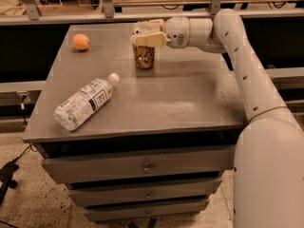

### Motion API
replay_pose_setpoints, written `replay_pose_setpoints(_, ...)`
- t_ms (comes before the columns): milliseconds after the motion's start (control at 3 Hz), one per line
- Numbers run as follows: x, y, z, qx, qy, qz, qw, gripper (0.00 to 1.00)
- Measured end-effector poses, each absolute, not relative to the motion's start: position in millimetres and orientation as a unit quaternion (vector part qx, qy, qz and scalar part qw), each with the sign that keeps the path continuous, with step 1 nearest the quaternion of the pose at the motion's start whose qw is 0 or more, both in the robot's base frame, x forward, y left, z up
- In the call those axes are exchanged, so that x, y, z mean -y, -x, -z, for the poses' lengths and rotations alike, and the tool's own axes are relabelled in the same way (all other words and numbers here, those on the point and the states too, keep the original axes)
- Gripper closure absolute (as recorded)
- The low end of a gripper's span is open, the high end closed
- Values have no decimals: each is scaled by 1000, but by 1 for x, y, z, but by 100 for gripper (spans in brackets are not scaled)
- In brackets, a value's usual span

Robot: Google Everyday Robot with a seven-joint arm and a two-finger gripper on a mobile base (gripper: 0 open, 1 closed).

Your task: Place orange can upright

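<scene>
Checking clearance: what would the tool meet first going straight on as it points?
Likely nothing: the tool, at the top of the dented orange-brown metal can, points picture-left; the round orange fruit looks lower, depth unclear.

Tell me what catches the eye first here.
The big white robot arm reaching in from the right stands out first, its gripper right at the top of the small dented orange-brown metal can, which stands upright near the back of the grey metal table. Next, a clear plastic water bottle lies on its side front left, and a round orange fruit sits in the back left corner.
</scene>
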State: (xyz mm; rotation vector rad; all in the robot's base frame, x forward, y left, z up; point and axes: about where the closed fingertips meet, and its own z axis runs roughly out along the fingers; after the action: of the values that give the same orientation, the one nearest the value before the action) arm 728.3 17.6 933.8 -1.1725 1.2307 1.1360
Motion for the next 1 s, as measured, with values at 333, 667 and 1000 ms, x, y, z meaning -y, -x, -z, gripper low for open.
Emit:
replay_pose_setpoints(333, -20, -728, -934, -513, 490, -475, 520, 0)
replay_pose_setpoints(667, -22, -726, -936, -513, 496, -473, 516, 0)
replay_pose_setpoints(1000, 5, -713, -961, -558, 531, -379, 512, 0)
